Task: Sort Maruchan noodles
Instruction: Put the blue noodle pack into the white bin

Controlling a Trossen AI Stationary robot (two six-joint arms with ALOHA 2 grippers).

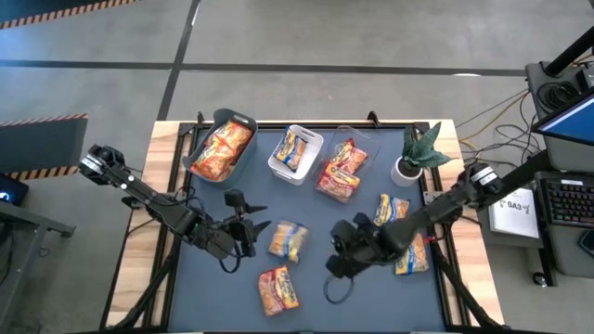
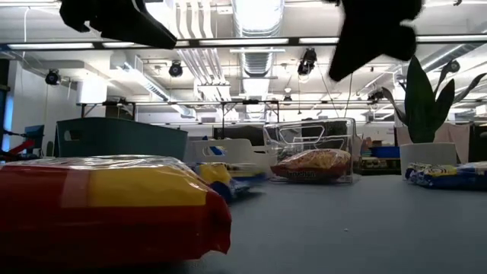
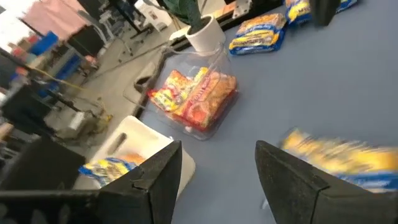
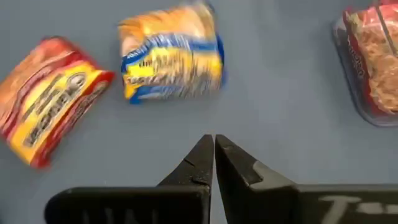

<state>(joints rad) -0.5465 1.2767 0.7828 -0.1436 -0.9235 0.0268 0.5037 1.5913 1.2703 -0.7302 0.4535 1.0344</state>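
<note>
Maruchan noodle packets lie flat on the blue table mat. A blue-and-yellow packet (image 1: 289, 241) (image 4: 171, 59) lies between my two grippers, and a red one (image 1: 278, 289) (image 4: 50, 96) is nearer the front edge. Two more blue-and-yellow packets (image 1: 393, 209) (image 1: 411, 255) lie at the right. My left gripper (image 1: 258, 221) (image 3: 217, 180) hovers open just left of the middle packet (image 3: 339, 158), with nothing between its fingers. My right gripper (image 1: 332, 252) (image 4: 214, 146) hovers shut to that packet's right, pointing down toward the mat.
Three bins stand along the far edge: a grey-green one (image 1: 223, 147) with orange-red packets, a white one (image 1: 296, 153) with a blue-and-yellow packet, and a clear one (image 1: 342, 167) (image 3: 199, 99) with red packets. A potted plant (image 1: 413, 158) stands at the far right.
</note>
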